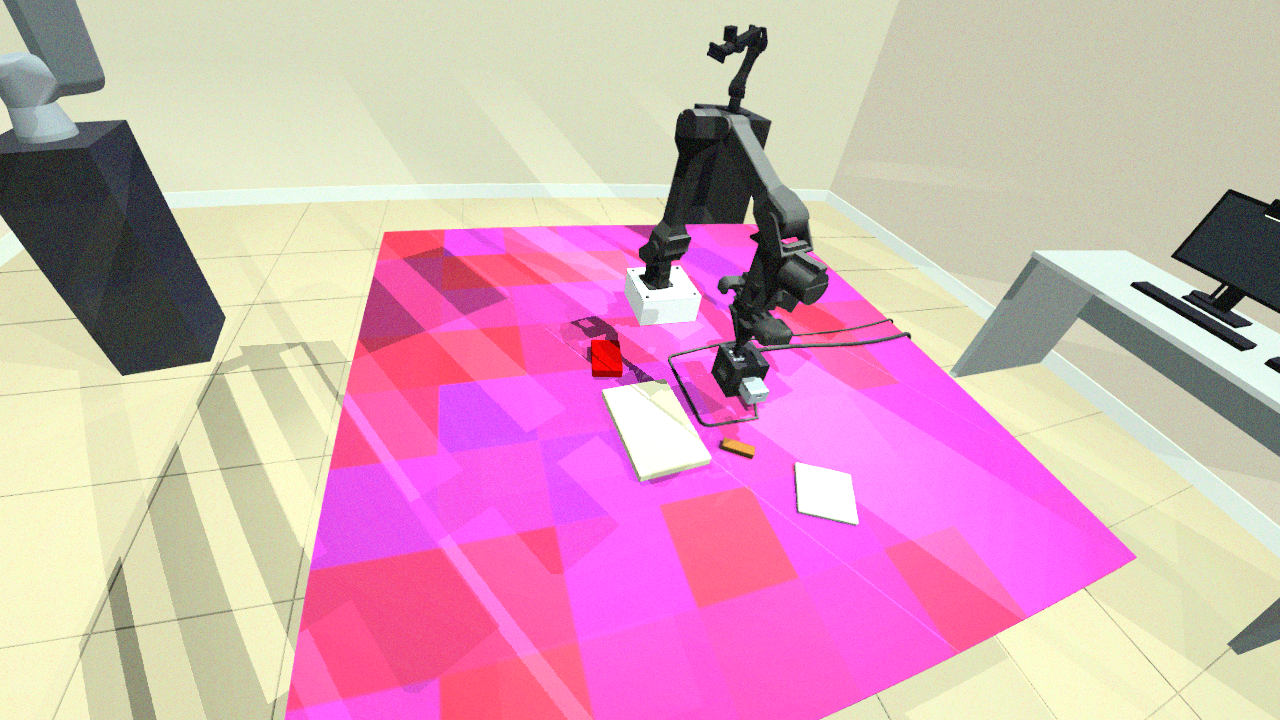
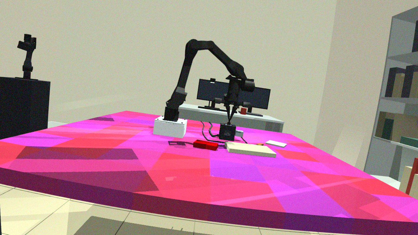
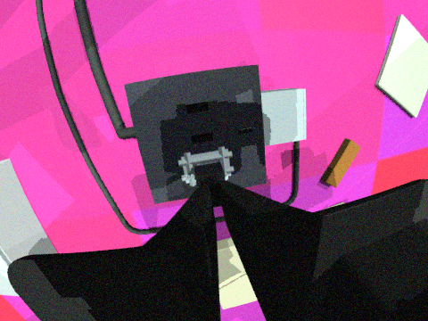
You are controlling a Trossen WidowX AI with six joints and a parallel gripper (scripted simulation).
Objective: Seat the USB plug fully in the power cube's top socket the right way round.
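Observation:
The dark power cube [image 1: 726, 371] [image 2: 227, 133] [image 3: 152, 125] stands on the pink table, right of middle. The USB plug [image 3: 206, 162] shows as a small light grey piece on the cube's top face, in the wrist view. My gripper [image 1: 737, 349] [image 2: 229, 120] [image 3: 214, 192] points straight down onto the cube's top and is shut on the USB plug. I cannot tell how deep the plug sits. A light grey adapter [image 1: 753, 387] [image 2: 239, 133] [image 3: 284, 114] sticks out of one side of the cube. A dark cable [image 1: 686, 393] [image 3: 89, 48] loops around the cube.
A red block [image 1: 606, 356] [image 2: 205, 144] and a cream pad [image 1: 656, 429] [image 2: 249, 148] lie left of the cube. A small orange piece [image 1: 737, 446] [image 3: 341, 162] and a white card [image 1: 825, 492] [image 2: 275, 143] [image 3: 407, 68] lie in front. The arm's white base [image 1: 662, 300] [image 2: 170, 128] stands behind.

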